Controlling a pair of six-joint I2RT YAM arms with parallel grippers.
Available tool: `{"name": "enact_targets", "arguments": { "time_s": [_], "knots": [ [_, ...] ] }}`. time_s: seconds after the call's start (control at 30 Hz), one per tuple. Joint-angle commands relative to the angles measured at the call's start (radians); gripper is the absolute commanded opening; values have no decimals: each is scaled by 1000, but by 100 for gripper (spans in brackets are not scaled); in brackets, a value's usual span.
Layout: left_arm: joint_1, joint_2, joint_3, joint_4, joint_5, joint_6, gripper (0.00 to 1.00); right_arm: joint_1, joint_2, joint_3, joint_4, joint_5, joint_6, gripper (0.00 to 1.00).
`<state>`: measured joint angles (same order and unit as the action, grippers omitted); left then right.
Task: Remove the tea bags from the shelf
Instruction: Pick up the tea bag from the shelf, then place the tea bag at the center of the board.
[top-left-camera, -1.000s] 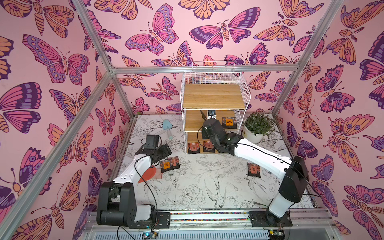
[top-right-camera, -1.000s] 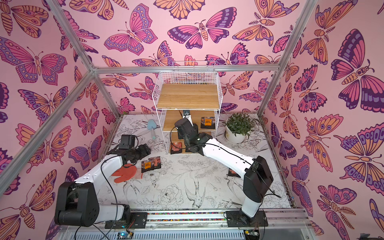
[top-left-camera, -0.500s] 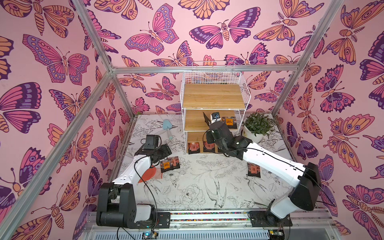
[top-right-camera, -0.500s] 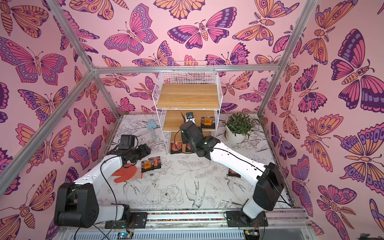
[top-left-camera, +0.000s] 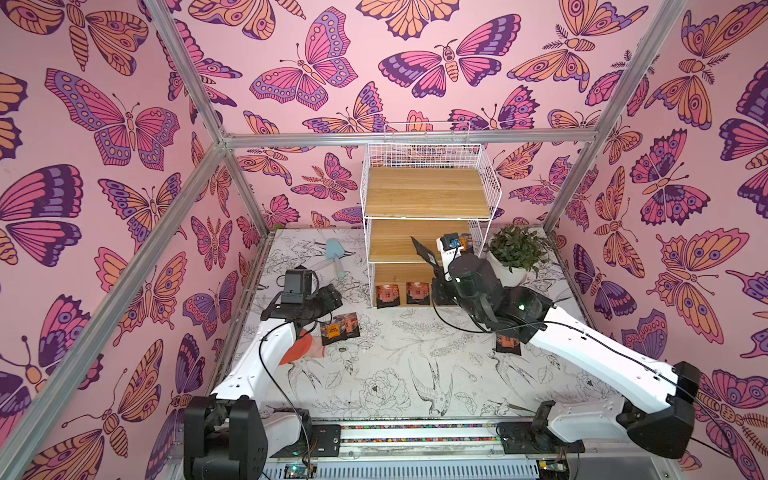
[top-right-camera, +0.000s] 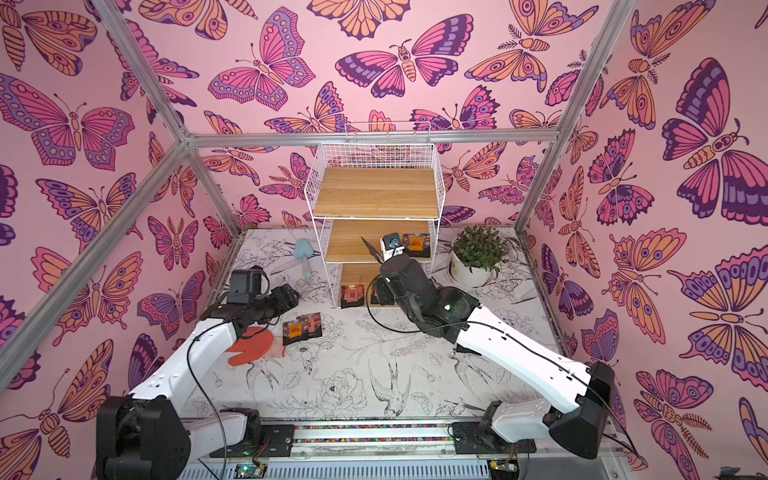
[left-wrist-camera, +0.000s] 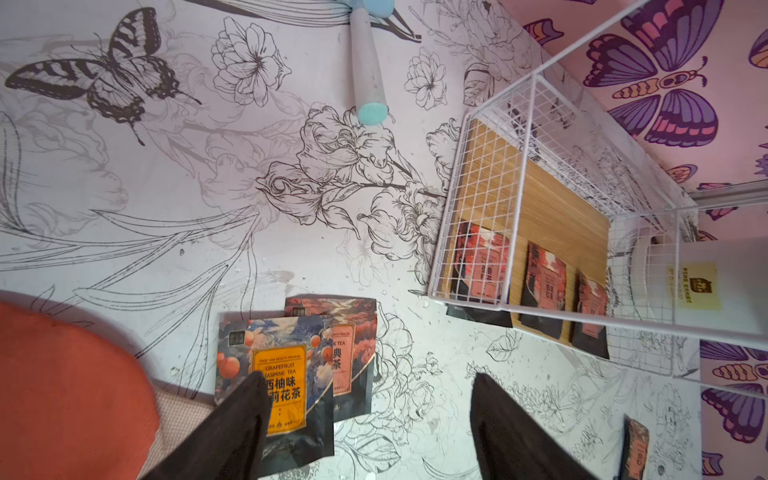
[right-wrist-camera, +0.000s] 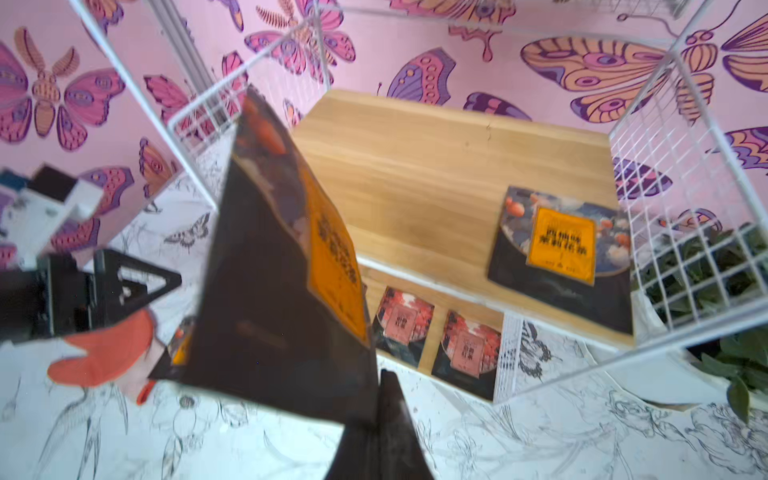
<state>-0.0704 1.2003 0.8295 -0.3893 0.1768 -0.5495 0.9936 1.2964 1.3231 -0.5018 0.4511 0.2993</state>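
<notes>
Right hand (right-wrist-camera: 380, 386), closed, pinches a flat black-edged orange-label tea sachet (right-wrist-camera: 291, 249) by its corner before the white wire-and-wood shelf (top-left-camera: 428, 193); likely light, slippery. Left hand (left-wrist-camera: 368, 376) open, empty.

Both top views look down from high at six o'clock toward twelve; wrist cameras sit close, sharing the white wire-grid wooden-boarded shelf (right-wrist-camera: 436, 166).

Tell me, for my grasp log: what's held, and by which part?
The right gripper pinches a black-edged, orange-labelled square tea sachet by its dark bottom corner; open left gripper holds nothing.
</notes>
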Motion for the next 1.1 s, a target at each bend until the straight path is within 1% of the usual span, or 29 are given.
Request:
{"name": "enact_targets", "arguments": {
  "time_s": [0.0, 0.13, 0.23, 0.3, 0.37, 0.43, 0.57, 0.67, 0.73, 0.83, 0.9, 1.07],
  "knots": [
    [5, -46, 3, -79, 13, 15, 79, 13, -81, -42, -139, 32, 30, 0],
    [-10, -105, 9, -132, -1, 9, 78, 19, -161, -115, -262, 65, 98, 0],
    [-35, -140, 30, -180, -25, 9, 78, 17, -156, -128, -472, 190, 234, 0],
    [-54, -163, 34, -196, -37, -1, 78, 17, -159, -154, -587, 259, 351, 0],
    [-68, -172, 33, -204, -39, -7, 78, -22, -171, -191, -624, 239, 396, 0],
    [-87, -167, 36, -215, -43, -9, 77, -91, -185, -240, -629, 189, 414, 0],
    [-134, -153, 42, -224, -55, -18, 77, -257, -220, -332, -610, 65, 389, 0],
    [-184, -135, 30, -224, -81, -38, 77, -338, -211, -367, -614, 52, 360, 0],
    [-216, -111, 22, -220, -92, -47, 77, -403, -182, -371, -609, 30, 323, 0],
    [-247, -77, 23, -208, -93, -56, 77, -477, -116, -373, -601, 59, 279, 0],
    [-259, -74, 28, -208, -103, -58, 77, -551, -72, -378, -568, -4, 240, 0],
    [-261, -81, 33, -209, -117, -58, 78, -580, 89, -325, -566, -18, 204, 0]
  ]
}}
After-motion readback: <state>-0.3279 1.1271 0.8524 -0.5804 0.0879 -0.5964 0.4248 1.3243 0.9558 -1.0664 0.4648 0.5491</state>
